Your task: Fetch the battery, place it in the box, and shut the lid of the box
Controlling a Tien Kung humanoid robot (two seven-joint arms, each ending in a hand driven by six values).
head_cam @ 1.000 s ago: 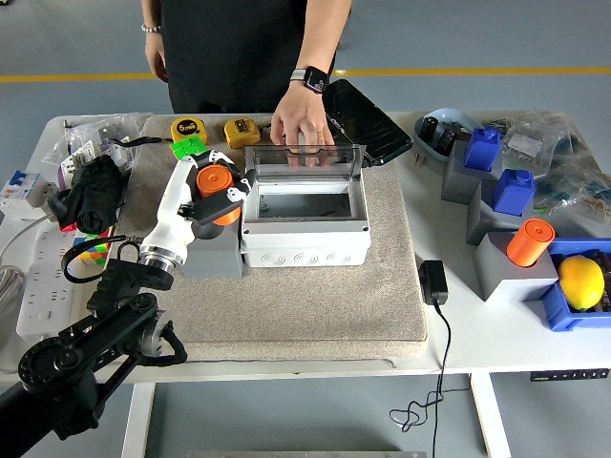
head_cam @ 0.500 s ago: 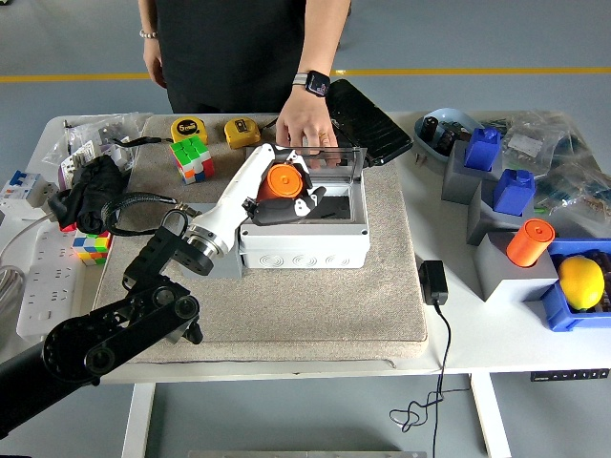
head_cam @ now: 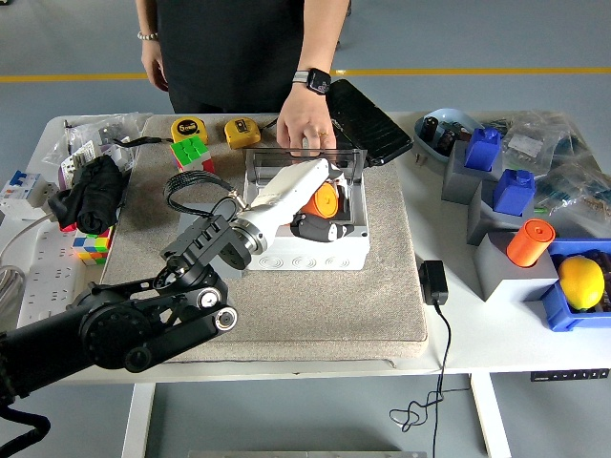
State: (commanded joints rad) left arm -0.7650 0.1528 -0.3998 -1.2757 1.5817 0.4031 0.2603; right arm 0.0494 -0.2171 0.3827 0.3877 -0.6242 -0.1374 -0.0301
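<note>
White desk (head_cam: 496,334), cluttered at both ends, carrying a beige mat (head_cam: 315,296) with a white box (head_cam: 305,250) on it, clear lid (head_cam: 304,157) raised and steadied from the far side by a person's hand (head_cam: 304,122). Left hand (head_cam: 320,210), on a black arm entering from lower left, reaches level over the box, fingers curled around the orange battery (head_cam: 326,200), which is held above the box's opening. Smaller items: puzzle cube (head_cam: 191,153) and two tape measures (head_cam: 215,128) on the mat's far-left part.

My view is bright and evenly lit from overhead; shadows under the desk (head_cam: 496,348) are soft, everything sharp, no glare.
</note>
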